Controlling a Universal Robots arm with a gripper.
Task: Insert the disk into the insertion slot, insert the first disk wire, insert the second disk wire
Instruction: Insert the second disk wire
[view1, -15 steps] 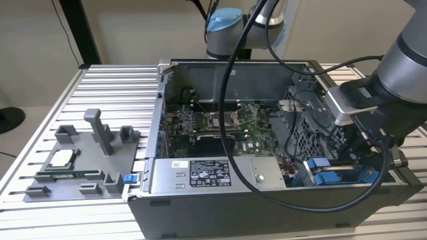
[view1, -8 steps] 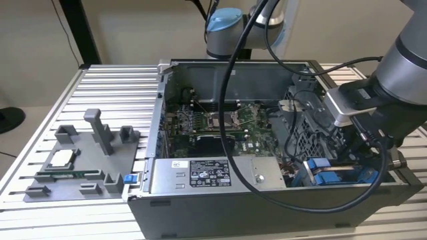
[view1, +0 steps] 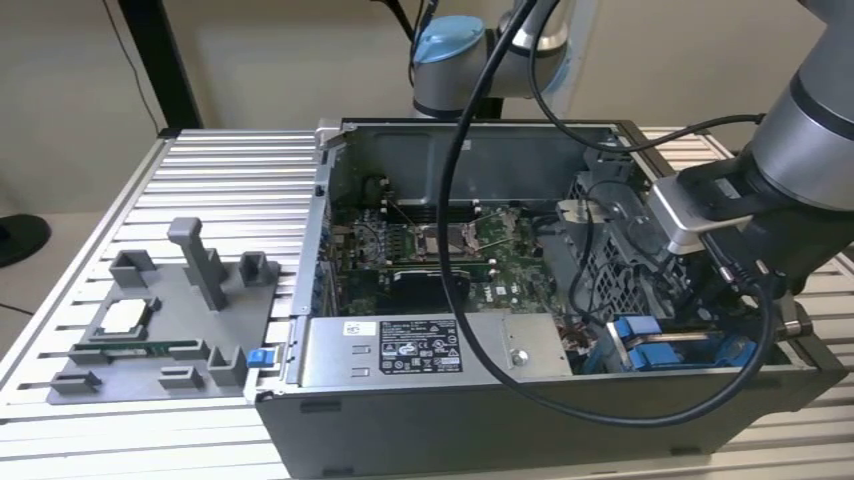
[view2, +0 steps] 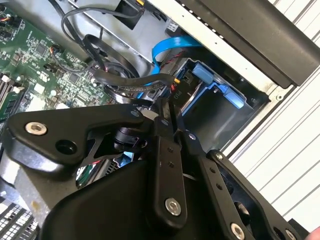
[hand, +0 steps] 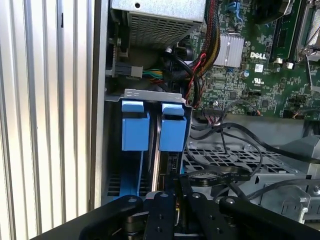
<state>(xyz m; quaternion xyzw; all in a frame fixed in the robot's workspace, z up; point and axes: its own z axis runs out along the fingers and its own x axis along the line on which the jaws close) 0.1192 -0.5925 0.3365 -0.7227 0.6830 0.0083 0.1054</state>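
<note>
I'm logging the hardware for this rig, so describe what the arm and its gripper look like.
The arm is a silver-grey tube with rounded light blue joint caps near its base. Black cables hang from it in loops. At the wrist sits a white and black block. The gripper is matt black, built of flat linkage bars joined by silver screws, narrowing to slim black fingers.

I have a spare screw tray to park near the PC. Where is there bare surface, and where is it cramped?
Free: the ribbed table behind the grey fixture tray, and the strip in front of the PC case. Crowded: the drive bay corner, where the end effector sits among black cables and blue carriers.
</note>
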